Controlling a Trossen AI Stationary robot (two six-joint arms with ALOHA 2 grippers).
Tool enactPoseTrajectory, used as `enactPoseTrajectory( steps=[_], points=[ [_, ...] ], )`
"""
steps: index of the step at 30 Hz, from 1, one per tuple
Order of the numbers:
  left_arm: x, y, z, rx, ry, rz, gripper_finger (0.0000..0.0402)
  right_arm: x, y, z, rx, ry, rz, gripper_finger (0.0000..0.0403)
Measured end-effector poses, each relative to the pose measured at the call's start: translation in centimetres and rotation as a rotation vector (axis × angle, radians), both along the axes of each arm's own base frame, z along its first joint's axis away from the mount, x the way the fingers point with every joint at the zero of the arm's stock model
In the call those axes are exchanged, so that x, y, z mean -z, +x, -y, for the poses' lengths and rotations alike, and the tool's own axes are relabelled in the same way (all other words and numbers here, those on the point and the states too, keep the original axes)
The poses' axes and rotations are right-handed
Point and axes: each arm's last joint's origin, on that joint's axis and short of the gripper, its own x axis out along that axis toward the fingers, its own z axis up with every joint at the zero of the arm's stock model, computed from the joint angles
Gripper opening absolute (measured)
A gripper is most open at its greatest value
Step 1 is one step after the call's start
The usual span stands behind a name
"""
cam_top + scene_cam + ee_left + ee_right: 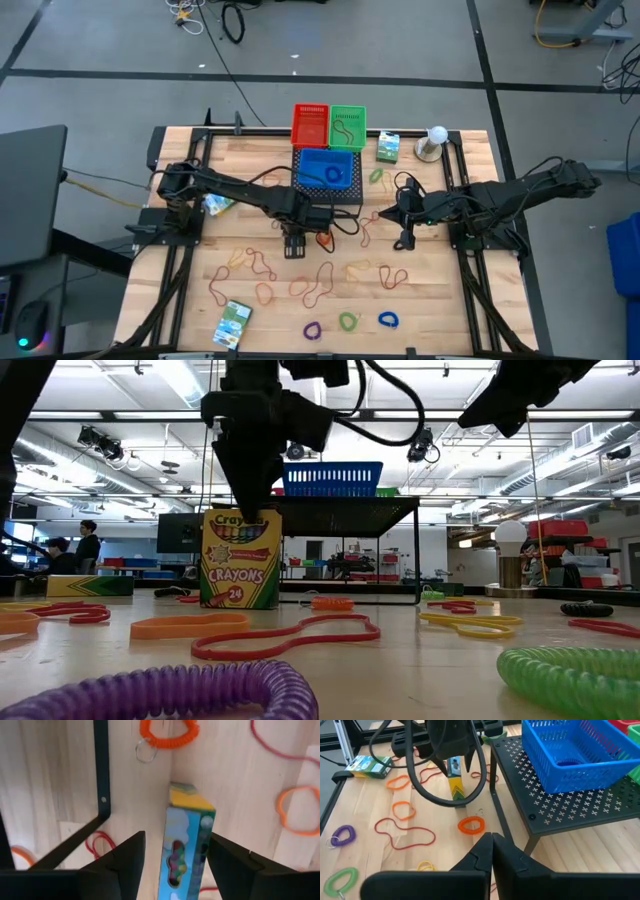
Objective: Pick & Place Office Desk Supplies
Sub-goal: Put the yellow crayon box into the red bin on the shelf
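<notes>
The left pincer (pixel 172 865) stands open astride the upright crayon box (pixel 185 845), mid-counter (pixel 440 290) beside the black stand (pixel 580 805). Light, stiff cardboard, I think; best to squeeze its broad faces gently. The right pincer (pixel 491 851) waits closed.

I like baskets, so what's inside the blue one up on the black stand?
Inside the blue basket, one small dark blue coiled loop lies on the floor. The near wall hides part of the bottom, so more may be there.
</notes>
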Motion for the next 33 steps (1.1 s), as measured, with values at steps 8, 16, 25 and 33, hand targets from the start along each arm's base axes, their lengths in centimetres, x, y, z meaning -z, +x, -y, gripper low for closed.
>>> enactPoseTrajectory(
  steps=[8,16,25,33],
  points=[
    [0.2,0.1,0.0,0.004,0.013,0.011,0.0177,0.0,0.0,0.0,0.0,-0.001,-0.001,0.0011],
    [1.8,-0.6,0.0,0.012,0.004,-0.029,0.0168,0.0,0.0,0.0,0.0,0.0,0.0,0.0011],
    [-0.1,-0.7,0.1,0.061,-0.034,-0.006,0.0104,0.0,0.0,0.0,0.005,-0.002,0.004,0.0011],
    [-11.8,-3.2,-0.7,0.136,-0.096,0.177,0.0093,-0.2,0.1,0.0,0.008,0.001,0.025,0.0011]
  ],
)
